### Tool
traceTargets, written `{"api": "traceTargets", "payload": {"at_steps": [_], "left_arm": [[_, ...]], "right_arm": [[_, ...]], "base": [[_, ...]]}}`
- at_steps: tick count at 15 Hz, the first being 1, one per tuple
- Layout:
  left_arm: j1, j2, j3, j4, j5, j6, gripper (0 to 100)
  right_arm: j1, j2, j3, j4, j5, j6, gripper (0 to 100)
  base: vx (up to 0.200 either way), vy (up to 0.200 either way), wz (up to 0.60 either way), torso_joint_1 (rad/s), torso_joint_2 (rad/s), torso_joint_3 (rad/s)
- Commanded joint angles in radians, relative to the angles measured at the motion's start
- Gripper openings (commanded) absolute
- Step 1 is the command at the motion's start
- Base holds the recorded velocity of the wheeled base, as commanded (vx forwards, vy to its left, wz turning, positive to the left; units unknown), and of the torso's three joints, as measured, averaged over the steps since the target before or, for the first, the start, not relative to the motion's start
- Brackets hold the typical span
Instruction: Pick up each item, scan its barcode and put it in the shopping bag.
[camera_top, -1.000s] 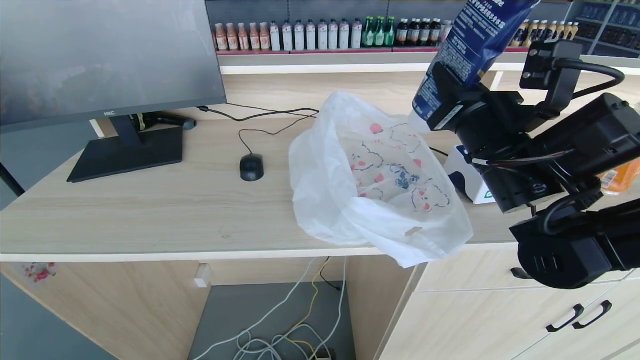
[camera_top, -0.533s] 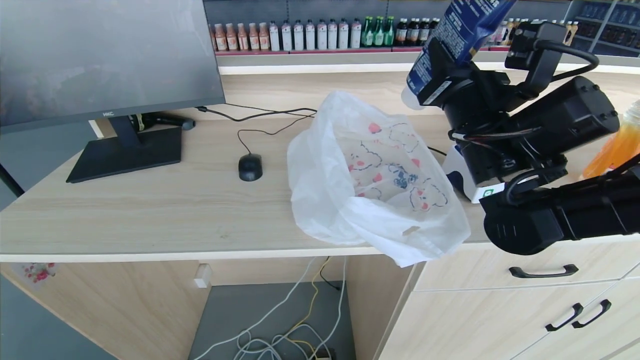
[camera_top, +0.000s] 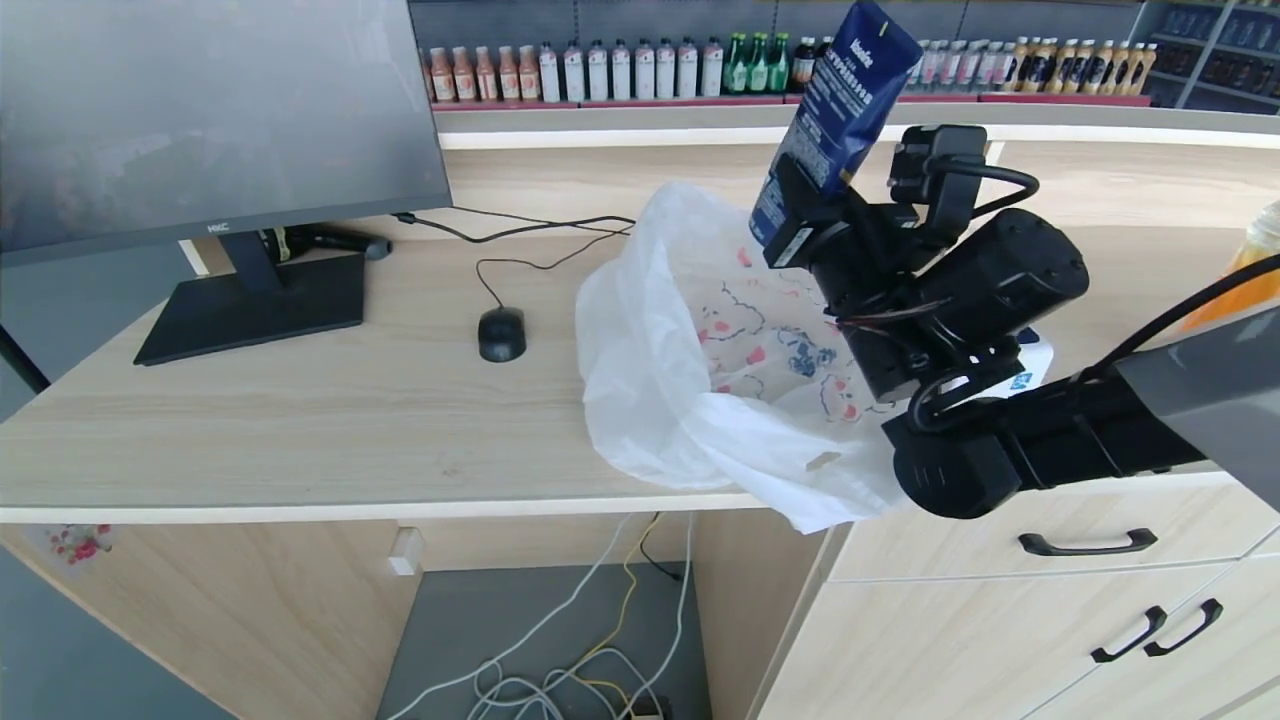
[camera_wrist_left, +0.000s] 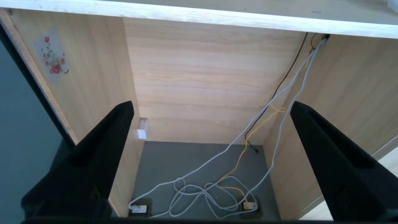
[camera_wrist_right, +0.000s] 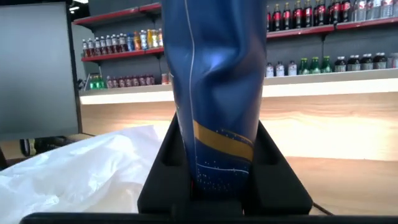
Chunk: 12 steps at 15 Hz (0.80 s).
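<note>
Blue pouch | you see it upright, pinched by right gripper | above shopping bag | left gripper spread wide, facing cables under counter

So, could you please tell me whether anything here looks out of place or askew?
The shopping bag lies slumped on its side, one corner hanging over the front edge of the counter, so it could slip. The blue pouch shut in the right claw is creased and leans off upright. Nothing looks spilled.
</note>
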Motion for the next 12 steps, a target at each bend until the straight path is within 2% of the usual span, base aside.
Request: {"api": "traceTargets", "payload": {"at_steps": [1, 5, 12], "left_arm": [[0.000, 0.000, 0.000, 0.000, 0.000, -0.001, 100], [0.000, 0.000, 0.000, 0.000, 0.000, -0.001, 100], [0.000, 0.000, 0.000, 0.000, 0.000, -0.001, 100]], "right_arm": [[0.005, -0.032, 0.055, 0.030, 0.011, 0.000, 0], [0.008, -0.123, 0.103, 0.183, 0.076, 0.006, 0], [0.063, -0.097, 0.172, 0.297, 0.105, 0.069, 0]], "base": [[0.000, 0.000, 0.00, 0.000, 0.00, 0.000], [0.000, 0.000, 0.00, 0.000, 0.00, 0.000], [0.000, 0.000, 0.00, 0.000, 0.00, 0.000]]}}
